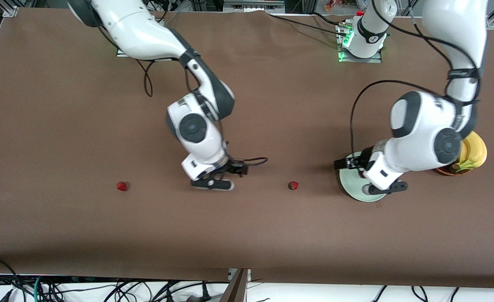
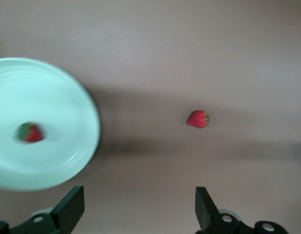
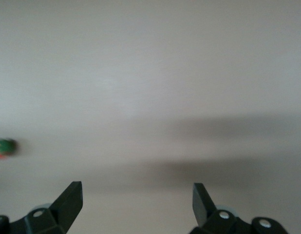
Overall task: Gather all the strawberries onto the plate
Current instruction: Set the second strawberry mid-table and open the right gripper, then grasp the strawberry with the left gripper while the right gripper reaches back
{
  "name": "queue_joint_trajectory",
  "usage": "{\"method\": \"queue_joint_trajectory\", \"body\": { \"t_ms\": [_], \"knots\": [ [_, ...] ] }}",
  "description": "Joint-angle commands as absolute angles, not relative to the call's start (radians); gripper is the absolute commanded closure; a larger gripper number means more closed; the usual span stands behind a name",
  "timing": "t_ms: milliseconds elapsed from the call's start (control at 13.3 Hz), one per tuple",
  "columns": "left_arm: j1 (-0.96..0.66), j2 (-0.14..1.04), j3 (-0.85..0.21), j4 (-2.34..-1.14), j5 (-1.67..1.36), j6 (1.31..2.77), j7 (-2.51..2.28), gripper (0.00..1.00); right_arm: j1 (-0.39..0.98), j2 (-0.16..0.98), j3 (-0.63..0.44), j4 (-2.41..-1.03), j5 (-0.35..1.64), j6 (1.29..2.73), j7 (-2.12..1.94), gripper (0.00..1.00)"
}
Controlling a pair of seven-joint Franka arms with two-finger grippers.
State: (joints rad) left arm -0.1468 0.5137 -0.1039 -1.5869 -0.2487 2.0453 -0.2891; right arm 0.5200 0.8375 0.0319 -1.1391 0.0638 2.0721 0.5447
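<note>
The pale mint plate [image 1: 356, 191] [image 2: 53, 97] lies toward the left arm's end of the table. One strawberry [image 2: 31, 132] rests in it; the left arm covers it in the front view. My left gripper [image 1: 372, 181] [image 2: 140, 204] hangs over the plate's rim, open and empty. A second strawberry [image 1: 293, 185] [image 2: 198, 119] lies on the brown table between the plate and my right gripper [image 1: 216, 179] [image 3: 137, 202]. That gripper is high over the table's middle, open with bare table between its fingers. A third strawberry [image 1: 122, 186] lies toward the right arm's end. A blurred strawberry [image 3: 4, 147] shows at the right wrist view's edge.
A brown wicker basket [image 1: 446, 171] holding a yellow banana [image 1: 471, 153] stands beside the plate, toward the left arm's end. Loose cables [image 1: 146, 79] lie on the table near the right arm's base.
</note>
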Motion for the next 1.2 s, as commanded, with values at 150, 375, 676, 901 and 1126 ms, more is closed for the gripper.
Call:
{"method": "queue_joint_trajectory", "body": {
  "t_ms": [150, 375, 676, 901, 1126],
  "knots": [
    [-0.256, 0.658, -0.098, -1.595, -0.281, 2.417, -0.443, 0.00, 0.312, 0.804, 0.041, -1.164, 0.058, 1.829, 0.145, 0.00],
    [-0.323, 0.725, -0.084, -1.600, -0.270, 2.572, -0.495, 0.00, 0.213, 0.810, 0.038, -1.218, 0.038, 1.813, -0.019, 0.00],
    [-0.348, 0.774, -0.083, -1.608, -0.172, 2.600, -0.521, 0.07, 0.124, 0.842, 0.035, -1.248, -0.034, 1.845, -0.165, 0.00],
    [-0.359, 0.788, -0.078, -1.611, -0.098, 2.623, -0.535, 0.19, 0.101, 0.845, 0.034, -1.302, -0.040, 1.919, -0.173, 0.00],
    [-0.371, 0.799, -0.077, -1.609, -0.065, 2.625, -0.551, 0.30, 0.074, 0.865, 0.034, -1.302, -0.052, 1.956, -0.236, 0.00]
  ]
}}
